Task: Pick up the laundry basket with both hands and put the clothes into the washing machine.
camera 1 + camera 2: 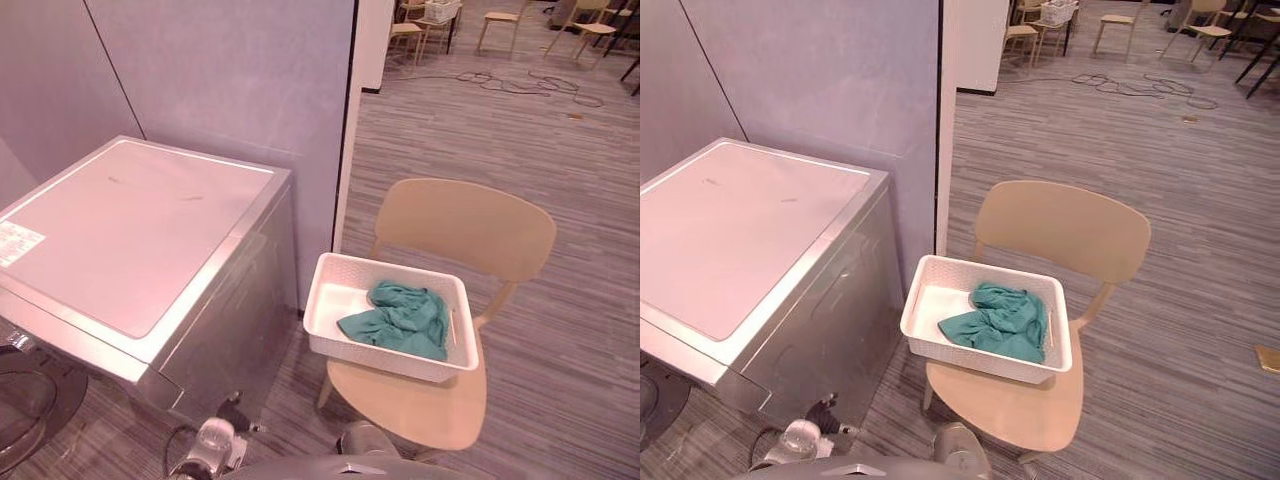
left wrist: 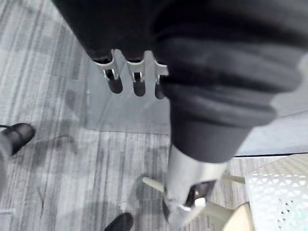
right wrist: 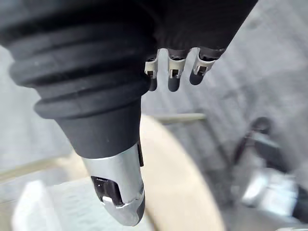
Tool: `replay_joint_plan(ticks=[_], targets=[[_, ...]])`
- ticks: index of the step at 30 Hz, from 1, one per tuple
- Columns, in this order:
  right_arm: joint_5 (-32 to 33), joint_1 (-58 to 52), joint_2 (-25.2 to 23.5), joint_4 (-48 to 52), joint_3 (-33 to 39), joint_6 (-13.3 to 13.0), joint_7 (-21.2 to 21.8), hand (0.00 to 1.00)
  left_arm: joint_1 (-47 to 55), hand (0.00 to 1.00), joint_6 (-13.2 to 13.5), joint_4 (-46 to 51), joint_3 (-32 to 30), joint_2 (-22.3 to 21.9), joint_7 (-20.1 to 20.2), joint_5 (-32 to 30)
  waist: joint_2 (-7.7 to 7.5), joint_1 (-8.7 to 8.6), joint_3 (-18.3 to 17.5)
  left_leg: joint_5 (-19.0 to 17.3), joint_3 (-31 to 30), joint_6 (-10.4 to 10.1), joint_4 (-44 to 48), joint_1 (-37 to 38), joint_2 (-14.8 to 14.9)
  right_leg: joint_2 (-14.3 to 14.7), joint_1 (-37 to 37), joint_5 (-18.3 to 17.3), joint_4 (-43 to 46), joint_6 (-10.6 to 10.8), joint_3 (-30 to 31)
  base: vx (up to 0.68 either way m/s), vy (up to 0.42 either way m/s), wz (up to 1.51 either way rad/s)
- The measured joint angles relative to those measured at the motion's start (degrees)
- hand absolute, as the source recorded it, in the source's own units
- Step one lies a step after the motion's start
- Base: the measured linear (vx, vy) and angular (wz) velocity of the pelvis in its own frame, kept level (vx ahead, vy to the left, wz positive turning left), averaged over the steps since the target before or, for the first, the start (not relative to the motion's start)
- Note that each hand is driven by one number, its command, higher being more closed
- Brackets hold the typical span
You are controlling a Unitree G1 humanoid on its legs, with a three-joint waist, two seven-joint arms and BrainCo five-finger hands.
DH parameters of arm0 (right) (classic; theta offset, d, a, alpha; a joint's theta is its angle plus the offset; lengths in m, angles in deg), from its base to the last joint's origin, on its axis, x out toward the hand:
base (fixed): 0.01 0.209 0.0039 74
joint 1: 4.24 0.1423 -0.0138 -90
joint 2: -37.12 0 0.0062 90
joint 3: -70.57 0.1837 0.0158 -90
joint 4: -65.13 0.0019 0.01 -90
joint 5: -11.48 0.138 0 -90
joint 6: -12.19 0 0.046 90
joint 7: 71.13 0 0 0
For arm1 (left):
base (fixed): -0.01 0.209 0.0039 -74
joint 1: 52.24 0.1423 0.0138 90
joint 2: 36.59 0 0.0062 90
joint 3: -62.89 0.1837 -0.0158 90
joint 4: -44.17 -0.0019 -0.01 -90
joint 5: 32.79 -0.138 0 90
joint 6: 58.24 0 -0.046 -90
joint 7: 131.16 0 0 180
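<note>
In the left eye view the task is at its very beginning, as I judge it. The white basket stands on the seat of a wooden chair, just beside the washing machine, and no hand touches it. Inside the basket lies one crumpled heap of green clothes, toward the end far from the machine. The rest of its bottom is bare. At the lower front of the machine a dark round part shows. It may be the door, but I cannot tell if the drum is open.

The right eye view gives the same arrangement. The basket sits flat on the seat and its two short ends point to the robot's left and right. The left end is close to the side of the machine.

In the left wrist view the left hand hangs above the floor with its fingers straight and loose and the thumb apart, and it holds nothing. A white lattice corner of the basket is near it.

In the right wrist view the right hand is loose and empty in the same way, above the chair seat.

The next move, I think, calls for the right hand to go down into the basket. It must grasp the clothes, while the basket stays on the chair.
</note>
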Motion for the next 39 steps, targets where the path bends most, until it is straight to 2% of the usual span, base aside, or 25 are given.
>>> replay_joint_plan(ticks=[3, 6, 8, 12, 15, 18, 20, 22, 23, 24, 25, 26, 27, 30, 31, 32, 33, 35, 37, 39], targets=[[-0.69, -6.38, 0.75, 22.41, 1.91, -1.48, 2.65, 0.00, 0.95, 0.00, 0.07, 0.02, 1.55, -0.29, 0.01, -2.29, -0.45, -1.15, -0.58, 0.66, -0.03, 0.13, -0.41, -2.53, 0.67, 0.36, -1.23, 2.11, -2.63, -0.14, -0.33, -0.06, -0.014, 0.06], [-0.20, -9.24, 0.62, 35.26, 7.08, -2.78, 4.83, 0.00, 2.36, 0.00, 0.75, 0.20, 4.26, -1.22, 0.10, -3.41, 0.05, -2.84, -1.58, 1.64, -0.56, 0.15, -1.07, -4.45, 0.88, 0.01, -1.18, 4.45, -6.28, 0.51, -1.20, 0.00, 0.026, 0.16], [0.78, -9.87, 0.64, 42.45, 10.73, -3.54, 5.96, 0.00, 3.18, 0.00, 1.49, 0.27, 5.47, -1.66, 0.15, -4.00, 0.46, -3.55, -2.59, 1.89, -0.57, -0.01, -1.01, -5.58, 0.68, -0.44, -1.10, 5.92, -8.65, 0.74, -1.14, 0.03, 0.063, 0.08], [0.66, -5.62, 1.16, 48.50, 16.79, -6.62, 5.23, 0.00, 3.67, 0.00, 2.48, 0.28, 8.22, -1.55, 0.36, -6.30, 1.04, -3.98, -3.60, 1.89, -0.32, 0.00, -1.07, -6.79, -0.27, -1.67, -0.01, 8.88, -13.81, 1.49, -0.89, 0.02, 0.096, 0.00], [0.56, -0.61, 3.83, 49.19, 13.53, -7.93, 3.93, 0.00, 3.58, 0.00, 3.17, 0.24, 10.16, -1.17, 0.75, -7.97, 1.38, -3.84, -3.83, 1.91, -0.36, 0.13, -1.70, -6.90, -1.03, -2.83, 2.21, 11.69, -18.85, 2.21, -0.99, -0.01, 0.096, 0.05], [-4.26, 3.38, 11.88, 49.10, 3.08, -8.18, 4.02, 0.00, 2.81, 0.00, 3.48, 0.07, 12.67, -0.66, 1.38, -8.94, 1.74, -2.76, -4.14, 2.06, -1.84, 0.37, -1.90, -9.07, -2.53, -4.93, 3.28, 14.38, -23.91, 2.97, -1.97, -0.02, 0.086, 0.23], [-6.31, 5.10, 16.42, 48.43, -1.23, -8.63, 4.70, 0.00, 2.39, 0.00, 3.46, -0.01, 13.56, -0.21, 1.38, -8.92, 2.16, -2.26, -4.07, 2.46, -3.38, 0.90, -1.92, -10.41, -3.22, -5.95, 3.57, 15.16, -25.48, 3.35, -3.02, -0.01, 0.041, 0.36], [-8.21, 9.82, 22.64, 42.07, -6.47, -9.12, 5.91, 0.00, 2.01, 0.00, 3.46, 0.12, 13.71, 0.67, 1.37, -8.87, 2.38, -1.68, -3.30, 3.06, -5.70, 1.13, -1.89, -11.55, -3.77, -7.00, 4.81, 15.48, -26.63, 3.46, -5.41, -0.01, 0.035, 0.56], [-8.31, 11.45, 24.03, 39.32, -7.85, -9.09, 5.94, 0.00, 1.83, 0.00, 3.47, 0.21, 13.92, 1.12, 1.37, -8.86, 2.72, -1.36, -3.26, 3.21, -6.33, 1.13, -1.90, -11.70, -3.84, -7.19, 5.17, 15.48, -26.81, 3.46, -6.03, -0.03, 0.022, 0.50], [-8.43, 15.73, 27.18, 31.77, -11.33, -8.80, 5.97, 0.00, 1.48, 0.00, 3.45, 0.87, 14.71, 2.25, 1.33, -8.73, 2.57, -0.29, -2.40, 3.50, -7.26, 1.07, -1.93, -12.30, -4.00, -7.48, 5.11, 15.51, -26.87, 3.43, -6.83, -0.02, 0.011, 0.35], [-8.51, 17.72, 28.36, 28.69, -12.66, -8.73, 5.98, 0.00, 1.24, 0.00, 3.45, 1.03, 14.75, 2.65, 1.33, -8.69, 3.09, 0.02, -2.00, 3.66, -7.80, 1.05, -1.83, -12.71, -4.10, -7.69, 5.16, 15.50, -26.85, 3.43, -7.39, -0.05, 0.015, 0.37], [-9.23, 21.83, 30.53, 22.48, -15.16, -8.34, 5.97, 0.00, 0.61, 0.00, 3.41, 1.12, 14.76, 3.31, 1.32, -8.30, 2.73, 0.61, -0.42, 4.20, -8.39, 1.15, -1.88, -13.25, -4.37, -7.98, 4.96, 15.63, -26.82, 3.46, -7.82, -0.04, 0.009, 0.35], [-12.17, 26.11, 31.97, 16.13, -17.11, -7.29, 5.67, 0.00, -0.03, 0.00, 3.31, 1.18, 14.77, 3.81, 1.24, -7.69, 3.78, 1.02, 0.68, 4.55, -9.21, 1.01, -1.84, -13.81, -4.50, -8.20, 4.94, 15.73, -26.78, 3.42, -8.58, -0.06, 0.008, 0.33], [-18.08, 34.68, 33.05, 1.94, -19.46, -5.21, 5.26, 0.00, -1.28, 0.00, 3.13, 1.67, 14.67, 4.17, 1.01, -5.97, 4.62, 2.28, 3.61, 5.08, -10.19, 0.83, -1.87, -14.51, -4.45, -8.23, 4.63, 15.79, -26.36, 3.32, -9.31, -0.04, -0.003, 0.18], [-19.25, 36.92, 33.41, -2.48, -20.28, -4.51, 4.38, 0.00, -1.46, 0.00, 3.00, 2.00, 14.71, 4.07, 0.83, -5.17, 4.37, 2.64, 4.40, 5.20, -10.44, 0.81, -1.89, -15.14, -4.48, -8.25, 4.01, 15.79, -26.12, 3.32, -9.45, -0.04, -0.006, 0.09], [-19.82, 39.78, 33.40, -7.28, -20.32, -3.49, 3.32, 0.00, -1.66, 0.00, 2.93, 2.62, 14.66, 4.11, 0.46, -4.10, 5.43, 3.11, 4.92, 5.43, -10.74, 0.74, -1.77, -16.01, -4.50, -8.26, 2.94, 15.83, -25.46, 3.26, -9.54, -0.03, -0.004, 0.07], [-19.97, 40.43, 33.42, -8.19, -20.28, -3.32, 3.19, 0.00, -1.75, 0.00, 2.91, 2.77, 14.65, 4.12, 0.40, -3.87, 5.44, 3.19, 5.23, 5.49, -10.79, 0.75, -1.76, -16.16, -4.50, -8.26, 2.77, 15.83, -25.31, 3.25, -9.56, -0.04, -0.006, 0.11], [-21.84, 46.29, 34.10, -16.95, -20.25, -1.99, 1.91, 0.00, -2.81, 0.00, 2.87, 3.52, 14.42, 4.32, -0.04, -1.46, 5.95, 3.56, 8.27, 6.19, -11.44, 0.81, -1.49, -17.99, -4.51, -8.34, 0.41, 15.66, -23.69, 2.99, -10.20, -0.04, -0.016, 0.15], [-21.85, 49.76, 34.98, -21.46, -20.24, -0.97, 0.84, 0.00, -3.89, 0.00, 2.88, 3.77, 13.71, 4.32, -0.47, -0.36, 6.33, 3.78, 10.70, 6.23, -12.15, 0.82, -0.37, -19.24, -4.54, -8.41, -0.84, 15.44, -22.20, 2.72, -10.34, -0.05, -0.009, 0.12], [-21.85, 52.90, 35.93, -25.38, -20.09, -0.88, 0.38, 0.00, -3.86, 0.00, 2.89, 5.21, 12.99, 4.32, -1.54, 1.14, 6.72, 4.05, 12.19, 6.24, -12.31, 0.81, 0.62, -20.89, -4.59, -8.41, -2.92, 14.99, -20.32, 2.54, -10.13, -0.07, -0.011, 0.05]])
